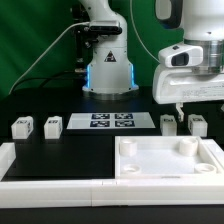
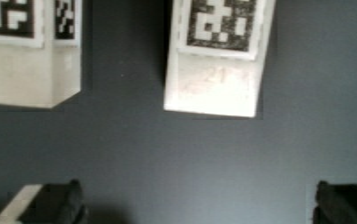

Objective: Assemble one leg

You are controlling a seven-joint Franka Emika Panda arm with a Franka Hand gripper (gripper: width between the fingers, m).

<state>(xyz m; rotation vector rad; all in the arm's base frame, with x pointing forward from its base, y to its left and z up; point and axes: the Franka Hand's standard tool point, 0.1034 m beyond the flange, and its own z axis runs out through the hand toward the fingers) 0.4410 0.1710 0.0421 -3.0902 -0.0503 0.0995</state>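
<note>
Nearest in the exterior view, a white raised L-shaped rail (image 1: 60, 186) is seen along the front and the exterior view's left of the black surface (image 1: 70, 150). Just behind it, toward the exterior view's right, a large white square tray-like tabletop (image 1: 170, 160) is laid flat.

Behind the tabletop, a small white plastic cuboid leg (image 1: 168, 124) with a black-and-white marker and a second leg (image 1: 197, 125) of the same kind are stood near each other without touching. The tool (image 1: 186, 106) is held above these two, clear of both.

In the wrist view the tool (image 2: 201, 205) is shown spread wide with nothing gripped. Beyond its dark fingertips (image 2: 42, 200), a centred leg (image 2: 219, 60) is seen in line with the gap, and an offset leg (image 2: 33, 55) beside it. Which of the pair each one is cannot be told.

Two further legs (image 1: 20, 127) are stood at the exterior view's left. Between the pairs and slightly farther back, the flat white marker board (image 1: 110, 122) is laid. Farthest back, the white robot base (image 1: 108, 60) is seen.
</note>
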